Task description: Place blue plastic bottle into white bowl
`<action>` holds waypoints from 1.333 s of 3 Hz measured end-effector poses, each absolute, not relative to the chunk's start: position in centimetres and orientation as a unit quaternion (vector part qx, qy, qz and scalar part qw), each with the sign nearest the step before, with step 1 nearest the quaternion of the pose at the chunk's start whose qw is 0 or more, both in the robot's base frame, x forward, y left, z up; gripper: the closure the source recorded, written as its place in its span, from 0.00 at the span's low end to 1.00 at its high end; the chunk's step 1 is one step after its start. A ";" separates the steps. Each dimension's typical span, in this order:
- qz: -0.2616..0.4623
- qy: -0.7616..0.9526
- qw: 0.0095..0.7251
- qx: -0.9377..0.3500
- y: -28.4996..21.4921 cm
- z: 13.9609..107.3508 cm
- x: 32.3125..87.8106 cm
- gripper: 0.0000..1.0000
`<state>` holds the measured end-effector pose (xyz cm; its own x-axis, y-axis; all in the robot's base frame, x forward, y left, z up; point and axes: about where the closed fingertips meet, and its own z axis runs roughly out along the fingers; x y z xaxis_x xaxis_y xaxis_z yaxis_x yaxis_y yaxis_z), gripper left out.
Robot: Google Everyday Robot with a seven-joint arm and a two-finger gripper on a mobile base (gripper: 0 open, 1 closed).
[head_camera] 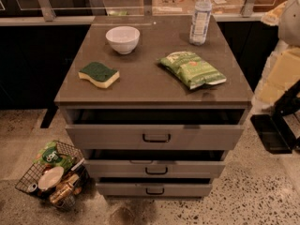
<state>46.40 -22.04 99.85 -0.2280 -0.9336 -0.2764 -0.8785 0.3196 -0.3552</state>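
— What finishes show?
— Matt, smooth bench top. Glossy white bowl near its back-left corner; clear, shiny blue plastic bottle back-right. Pale matt gripper beyond the right edge.

High, frontal, downward — gripper right edge
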 end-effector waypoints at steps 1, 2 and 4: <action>-0.049 0.792 0.335 -0.508 -24.6 99.9 53.3 0.00; -0.033 0.784 0.417 -0.458 -25.5 100.3 57.9 0.00; 0.048 0.748 0.555 -0.359 -25.7 100.7 65.7 0.00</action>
